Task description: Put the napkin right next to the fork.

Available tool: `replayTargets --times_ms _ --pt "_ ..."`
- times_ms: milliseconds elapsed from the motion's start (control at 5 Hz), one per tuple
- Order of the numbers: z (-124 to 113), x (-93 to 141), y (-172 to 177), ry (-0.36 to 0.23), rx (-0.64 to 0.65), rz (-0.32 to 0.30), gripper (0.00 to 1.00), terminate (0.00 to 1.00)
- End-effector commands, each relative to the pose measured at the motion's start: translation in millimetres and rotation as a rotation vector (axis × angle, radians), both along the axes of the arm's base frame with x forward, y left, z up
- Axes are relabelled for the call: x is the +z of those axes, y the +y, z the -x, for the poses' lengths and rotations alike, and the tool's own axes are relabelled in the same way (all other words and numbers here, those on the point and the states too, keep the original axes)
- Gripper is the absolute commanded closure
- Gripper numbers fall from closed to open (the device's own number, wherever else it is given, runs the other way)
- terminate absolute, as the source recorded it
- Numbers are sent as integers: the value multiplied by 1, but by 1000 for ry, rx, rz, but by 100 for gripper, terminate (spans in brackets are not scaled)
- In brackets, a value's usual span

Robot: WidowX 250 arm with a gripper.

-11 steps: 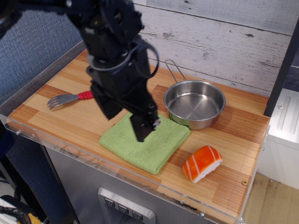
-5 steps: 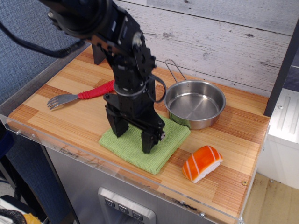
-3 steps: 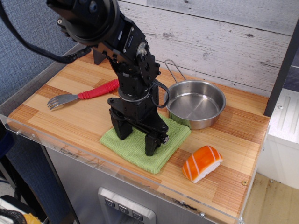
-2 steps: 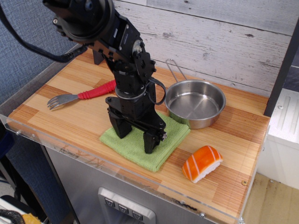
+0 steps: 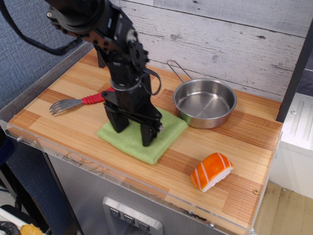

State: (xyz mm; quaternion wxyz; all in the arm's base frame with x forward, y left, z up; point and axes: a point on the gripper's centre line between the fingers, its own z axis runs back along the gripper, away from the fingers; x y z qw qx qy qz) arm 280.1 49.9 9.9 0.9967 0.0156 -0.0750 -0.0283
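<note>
The light green napkin [image 5: 159, 138] lies flat on the wooden table [image 5: 58, 122], near the front edge. My black gripper [image 5: 132, 133] points straight down with both fingers spread and their tips pressed onto the napkin. The fork [image 5: 73, 103], with grey tines and a red handle, lies to the left of the napkin; the arm hides the far end of its handle. A narrow strip of bare wood separates the napkin's left corner from the fork.
A steel pan [image 5: 205, 104] with a wire handle stands to the right of the napkin, just apart from it. A salmon sushi piece [image 5: 211, 172] lies at the front right. A plank wall runs along the back, and a clear lip edges the table front.
My gripper came down onto the napkin and has dragged it to the left, away from the pan and closer to the fork. The pan shifted slightly.
</note>
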Motion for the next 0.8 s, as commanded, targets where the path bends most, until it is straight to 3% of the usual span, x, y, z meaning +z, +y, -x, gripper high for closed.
replayTargets --times_ms 0,600 --pt "-17 10 33 -24 52 -14 0 0" --pt "-50 12 81 -28 145 -19 0 0"
